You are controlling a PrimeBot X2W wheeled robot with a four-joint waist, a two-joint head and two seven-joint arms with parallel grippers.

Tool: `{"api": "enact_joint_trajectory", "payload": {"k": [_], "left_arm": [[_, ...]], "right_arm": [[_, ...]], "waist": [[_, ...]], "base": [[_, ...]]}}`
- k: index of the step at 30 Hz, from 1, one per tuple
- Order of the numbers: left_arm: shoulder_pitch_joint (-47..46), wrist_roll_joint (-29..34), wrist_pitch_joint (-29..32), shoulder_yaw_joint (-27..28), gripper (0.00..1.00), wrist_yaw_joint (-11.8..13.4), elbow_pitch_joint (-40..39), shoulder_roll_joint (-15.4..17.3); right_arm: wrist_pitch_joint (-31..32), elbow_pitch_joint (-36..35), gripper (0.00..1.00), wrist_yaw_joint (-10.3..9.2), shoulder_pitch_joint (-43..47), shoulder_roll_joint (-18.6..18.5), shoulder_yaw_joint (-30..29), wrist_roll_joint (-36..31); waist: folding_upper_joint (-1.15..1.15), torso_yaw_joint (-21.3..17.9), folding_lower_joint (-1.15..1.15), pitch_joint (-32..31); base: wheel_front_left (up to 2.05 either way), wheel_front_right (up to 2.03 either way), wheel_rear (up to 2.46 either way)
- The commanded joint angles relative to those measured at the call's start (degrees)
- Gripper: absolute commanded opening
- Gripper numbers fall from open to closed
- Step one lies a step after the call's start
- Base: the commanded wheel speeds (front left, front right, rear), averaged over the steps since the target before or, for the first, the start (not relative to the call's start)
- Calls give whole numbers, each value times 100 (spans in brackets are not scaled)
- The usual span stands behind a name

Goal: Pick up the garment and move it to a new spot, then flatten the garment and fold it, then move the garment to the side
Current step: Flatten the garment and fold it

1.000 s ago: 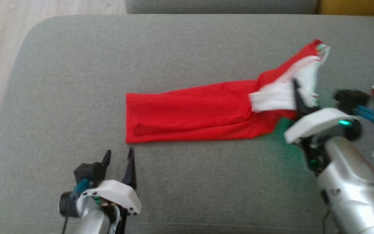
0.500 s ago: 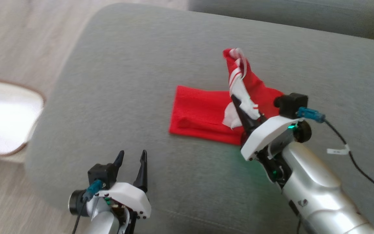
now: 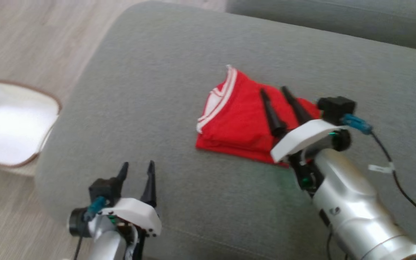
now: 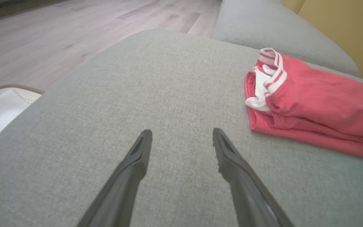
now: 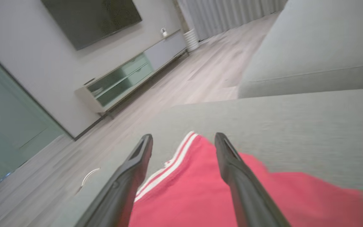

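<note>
Garment [image 3: 237, 119]: striped end now flipped over onto body, on sofa [image 3: 157, 72]. R end effector [image 3: 273, 89]: released, spread, empty. L end effector [image 3: 138, 163]: spread, empty. I lift R straight up, no snag.

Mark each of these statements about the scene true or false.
1. The red garment lies folded on the grey cushion. True.
2. The right gripper is shut on the garment. False: its jaws stand open, with the fingers over the red cloth.
3. The left gripper is open over bare cushion, apart from the garment. True.
4. The white basket stands on the cushion. False: it stands on the wooden floor beside the cushion.
5. The garment is plain red all over. False: it has white stripes along one edge.
</note>
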Motion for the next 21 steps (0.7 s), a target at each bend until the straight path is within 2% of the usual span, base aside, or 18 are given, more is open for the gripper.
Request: {"api": "enact_joint_trajectory", "payload": {"k": [1, 2, 3, 9, 12, 15, 21], "left_arm": [[-262, 101, -71, 336, 100, 38, -242, 48], [-265, 138, -71, 412, 100, 50, -267, 48], [-265, 138, -71, 412, 100, 50, -267, 48], [-266, 327, -71, 778, 100, 132, -406, 48], [-209, 405, -71, 908, 100, 178, -444, 48], [-106, 464, -71, 994, 100, 203, -440, 48], [149, 416, -71, 1042, 100, 239, -470, 48]], "right_arm": [[-105, -22, 100, 37, -71, 82, -319, -241], [-109, -51, 100, 37, -44, 49, -587, -421], [-109, -51, 100, 37, -44, 49, -587, -421], [-114, -534, 100, 37, 631, 22, -2172, -1708], [-115, -786, 100, 37, 982, 69, -2637, -2152], [-115, -987, 100, 37, 1302, 94, -2862, -2444], [-115, -1117, 100, 37, 1719, 100, -2651, -2218]], "waist": [[0, -393, 0, -108], [0, -514, 0, -118], [0, -514, 0, -118], [0, -1127, 0, -181], [0, -1347, 0, -240], [0, -1513, 0, -330], [0, -1652, 0, -440]], "base": [[0, 0, 0], [0, 0, 0], [0, 0, 0], [0, 0, 0], [0, 0, 0], [0, 0, 0], [0, 0, 0]]}}
